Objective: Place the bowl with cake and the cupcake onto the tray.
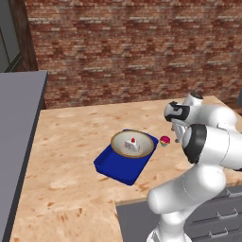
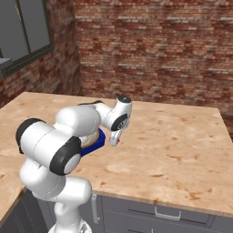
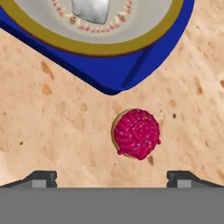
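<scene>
The grey-tan bowl with cake (image 1: 133,143) sits inside the deep-blue tray (image 1: 113,168) on the wooden counter. Just off the tray's right corner, the tiny cupcake (image 1: 164,141) with a red-pink top stands on the bare wood. In the hand view the cupcake (image 3: 136,133) lies a little right of centre, below the tray's corner (image 3: 118,72) and the bowl's brown rim (image 3: 87,47). My gripper (image 3: 111,178) hovers above the cupcake, open, its fingertips (image 3: 41,177) spread wide with nothing between them. From the right base view the gripper (image 2: 113,140) points down beside the tray (image 2: 99,135).
A tall grey cabinet side (image 1: 19,132) borders the counter on the left. Behind stands a brick wall (image 1: 132,47). Drawer fronts (image 1: 222,215) run under the counter's near edge. Open wood (image 2: 182,145) stretches to the right of the tray.
</scene>
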You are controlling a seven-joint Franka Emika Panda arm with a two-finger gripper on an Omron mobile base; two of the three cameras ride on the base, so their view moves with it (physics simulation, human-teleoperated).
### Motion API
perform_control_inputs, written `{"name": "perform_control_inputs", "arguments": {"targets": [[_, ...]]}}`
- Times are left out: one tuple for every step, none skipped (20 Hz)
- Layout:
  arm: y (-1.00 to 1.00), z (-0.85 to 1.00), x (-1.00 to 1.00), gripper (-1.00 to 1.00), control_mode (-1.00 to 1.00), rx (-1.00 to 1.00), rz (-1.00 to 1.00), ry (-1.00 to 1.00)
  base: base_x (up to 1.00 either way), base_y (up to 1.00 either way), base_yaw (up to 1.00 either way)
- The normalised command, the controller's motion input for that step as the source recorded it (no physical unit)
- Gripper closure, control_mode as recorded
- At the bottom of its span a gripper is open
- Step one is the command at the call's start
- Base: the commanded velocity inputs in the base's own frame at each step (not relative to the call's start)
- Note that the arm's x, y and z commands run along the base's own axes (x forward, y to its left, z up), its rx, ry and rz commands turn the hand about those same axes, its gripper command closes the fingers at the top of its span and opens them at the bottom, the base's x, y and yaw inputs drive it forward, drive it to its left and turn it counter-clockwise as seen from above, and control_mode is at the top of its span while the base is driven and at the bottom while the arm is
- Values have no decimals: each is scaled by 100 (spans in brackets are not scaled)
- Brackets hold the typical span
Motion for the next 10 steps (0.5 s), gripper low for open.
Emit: {"name": "perform_control_inputs", "arguments": {"targets": [[-9,-10,18,-100,-100,3,11,-12,0,0,0],[-10,-3,16,-100,-100,4,11,-9,0,0,0],[-10,-3,14,-100,-100,5,11,-8,0,0,0],[-5,0,9,-100,-100,6,11,-5,0,0,0],[-4,0,8,-100,-100,6,12,-5,0,0,0],[0,0,7,-100,-100,7,12,-4,0,0,0],[0,0,4,-100,-100,7,13,-4,0,0,0],[0,0,0,-100,-100,8,13,-3,0,0,0],[0,0,0,-100,-100,7,13,0,0,0,0],[0,0,0,-100,-100,5,13,0,0,0,0]]}}
